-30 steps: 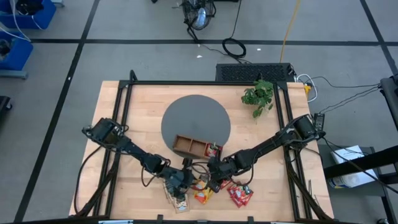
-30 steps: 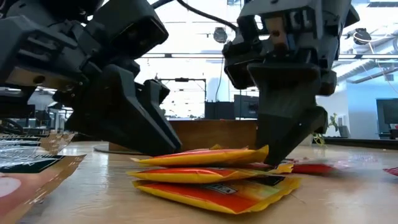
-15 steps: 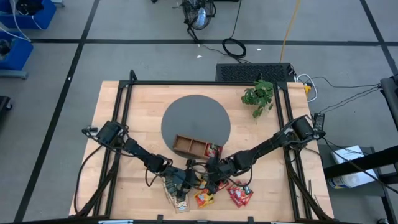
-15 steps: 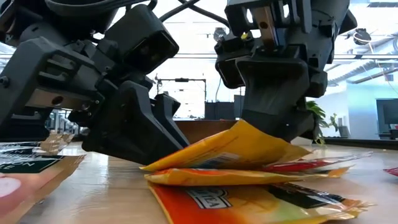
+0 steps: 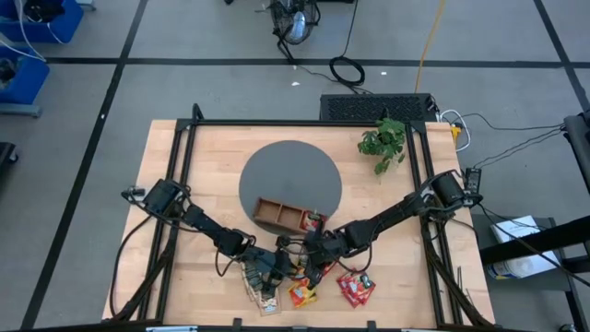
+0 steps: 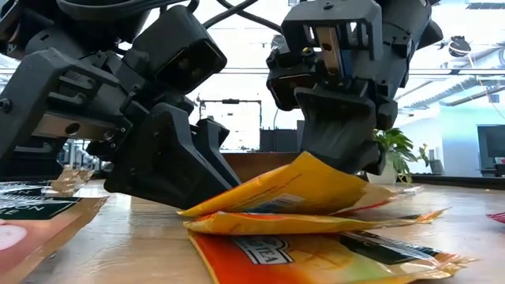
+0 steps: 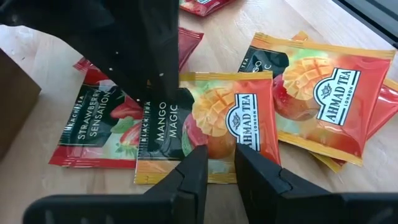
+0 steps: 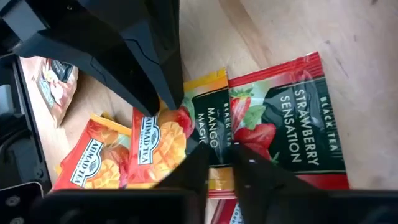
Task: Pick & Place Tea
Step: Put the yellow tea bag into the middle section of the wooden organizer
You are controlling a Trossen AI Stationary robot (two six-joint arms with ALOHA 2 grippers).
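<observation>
Several tea sachets lie in a heap near the table's front edge. The top one is an orange-yellow mango sachet (image 6: 300, 189) (image 7: 211, 124), lying on two more (image 6: 316, 223) (image 6: 316, 256). Red strawberry sachets (image 7: 99, 127) (image 5: 355, 289) lie beside it. My right gripper (image 8: 217, 152) (image 5: 312, 267) is shut on the top sachet's dark-printed end. My left gripper (image 7: 219, 158) (image 5: 281, 274) stands at the sachet's other end, open by a narrow gap. The brown wooden tray (image 5: 286, 217) sits just beyond the heap. My left gripper sets its fingertips (image 7: 199, 155) on the top sachet's orange end (image 7: 219, 140), slanting down from the table's left. That end (image 6: 205, 207) stays low on the sachet under it. My right gripper pinches the same sachet's dark-printed end (image 8: 208, 134) between its two fingers, slanting down from the table's right. That end is raised, so the sachet tilts.
Pale sachets (image 6: 39, 221) (image 5: 263, 293) lie left of the heap by the front edge. A grey round mat (image 5: 290, 180) covers the table's middle. A small green plant (image 5: 383, 143) stands at the far right.
My left gripper has come down onto the heap. The top sachet's end under my right gripper has risen while its other end stayed low, so it now tilts. The sachets below it have slid toward the table's near edge.
</observation>
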